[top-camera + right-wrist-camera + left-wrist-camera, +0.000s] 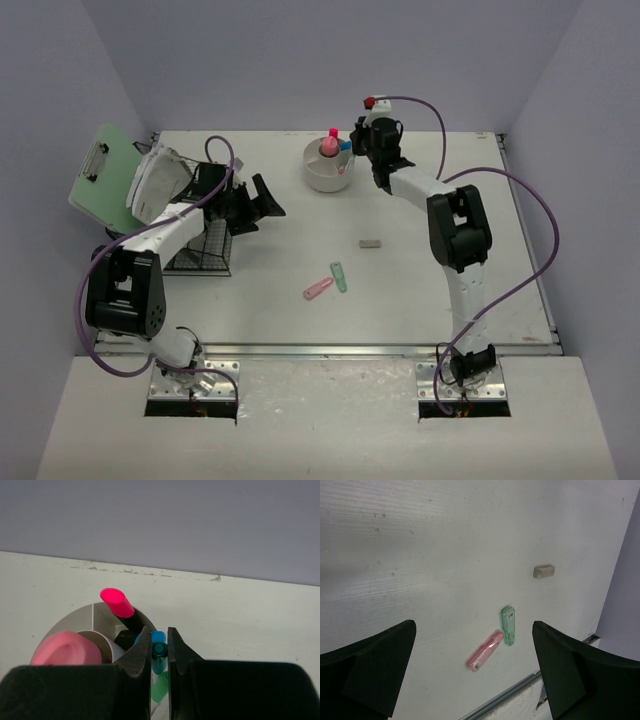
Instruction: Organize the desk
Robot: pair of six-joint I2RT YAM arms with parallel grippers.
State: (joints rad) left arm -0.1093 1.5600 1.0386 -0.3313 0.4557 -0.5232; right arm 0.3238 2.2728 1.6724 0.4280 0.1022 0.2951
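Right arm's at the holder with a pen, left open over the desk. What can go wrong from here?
1. The right gripper pinches a blue-capped pen at the white holder, already crowded by a pink marker; the pen may catch or tip the holder.
2. The pink stick and green stick lie close together near the front rail; the open left gripper going for one might shove the other.

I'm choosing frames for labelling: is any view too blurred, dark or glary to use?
Top external: even soft light, sharp, only faint shadows on the desk. Left wrist: pink flash drive and green flash drive crisp, its fingers plain black masses. Right wrist: dark fingers fill the bottom, the teal pen between them slightly soft. No glare anywhere.
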